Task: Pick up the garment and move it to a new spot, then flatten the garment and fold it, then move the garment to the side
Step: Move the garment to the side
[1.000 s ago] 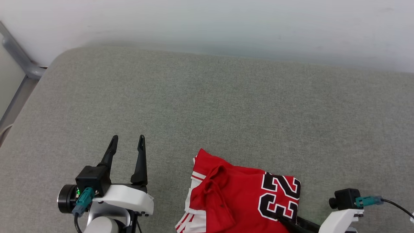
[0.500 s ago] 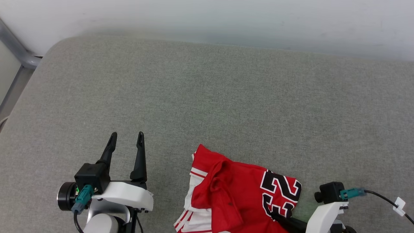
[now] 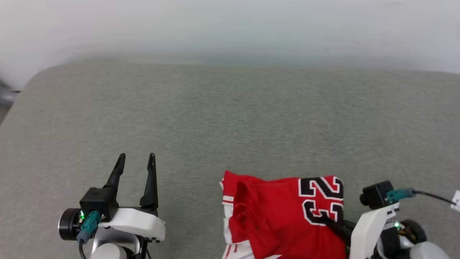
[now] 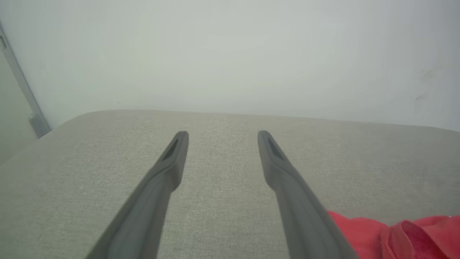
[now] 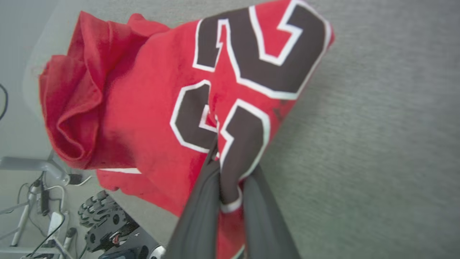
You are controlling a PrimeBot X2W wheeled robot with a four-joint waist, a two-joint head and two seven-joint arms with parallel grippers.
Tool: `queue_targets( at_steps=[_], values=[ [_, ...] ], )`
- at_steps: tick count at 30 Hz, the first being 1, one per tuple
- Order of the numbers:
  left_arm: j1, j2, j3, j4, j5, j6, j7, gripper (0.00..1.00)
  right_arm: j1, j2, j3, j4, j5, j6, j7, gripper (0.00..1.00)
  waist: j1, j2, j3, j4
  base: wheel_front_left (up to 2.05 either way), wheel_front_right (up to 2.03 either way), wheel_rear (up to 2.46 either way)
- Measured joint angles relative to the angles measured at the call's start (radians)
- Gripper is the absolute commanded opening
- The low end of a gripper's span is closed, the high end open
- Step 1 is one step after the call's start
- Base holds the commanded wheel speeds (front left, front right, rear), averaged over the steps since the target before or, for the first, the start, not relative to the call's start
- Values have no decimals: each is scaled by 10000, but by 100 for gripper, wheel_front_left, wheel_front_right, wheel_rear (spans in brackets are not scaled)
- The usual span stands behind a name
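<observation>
**Head view: left hand (image 3: 137, 156) spread and empty, right hand (image 3: 325, 220) clamped on the garment (image 3: 280, 212)**

At the lower left of the head view, the left hand hovers over the grey fabric-covered worktop (image 3: 230, 118). Its two dark fingers stand apart with nothing between them. The left wrist view confirms this: the left hand (image 4: 222, 135) has bare grey fabric showing in the gap. A corner of red cloth (image 4: 395, 233) shows at that view's lower right, beside the fingers and not touching them.

Right of that hand and well apart from it, the garment lies crumpled near the worktop's front edge. It is red, with white striped trim along its left side and black, white-edged numerals toward its right. Its near part runs off the bottom of the head view. A loose red fold is bunched up on its left half.

From the lower right corner the right hand reaches in. Its fingers are drawn together on the cloth at the lower numeral. In the right wrist view, the right hand (image 5: 226, 162) pinches a ridge of the garment (image 5: 143, 108) between both fingers. That ridge includes part of the black-and-white lettering. The rest of the cloth spreads away from the fingers.

A pale wall (image 3: 230, 28) rises behind the worktop.
</observation>
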State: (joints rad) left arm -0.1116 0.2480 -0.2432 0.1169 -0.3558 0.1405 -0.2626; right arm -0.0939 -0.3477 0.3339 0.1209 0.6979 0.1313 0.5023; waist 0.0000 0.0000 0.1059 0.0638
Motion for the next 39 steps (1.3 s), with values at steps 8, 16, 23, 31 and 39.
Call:
queue_targets(
  at_steps=[8,16,23,31,39],
  values=[
    [-159,-84,-50,-255,222,-105,-2,100,-641,-1133,-10,-909,-1363,0,734,0,0,0,189,-1504,0,0,0],
    [-1026,73,-207,-531,673,-267,42,100,-1911,-1714,12,-543,-1534,2,510,0,0,0,1057,-3010,0,0,0],
    [-2058,334,-527,-1070,1129,-433,399,100,-3443,-2148,-272,408,-1845,2,-173,0,1,0,2284,-3821,0,0,0],
    [-3145,642,-828,-2011,1661,-541,982,100,-5037,-2491,-1407,2048,-1983,2,-1335,0,2,0,3833,-4246,0,0,0],
    [-3807,805,-1081,-2686,1952,-631,1369,100,-6083,-2598,-2986,3958,-1841,2,-2692,0,3,0,5021,-4250,0,0,0]
  ],
)
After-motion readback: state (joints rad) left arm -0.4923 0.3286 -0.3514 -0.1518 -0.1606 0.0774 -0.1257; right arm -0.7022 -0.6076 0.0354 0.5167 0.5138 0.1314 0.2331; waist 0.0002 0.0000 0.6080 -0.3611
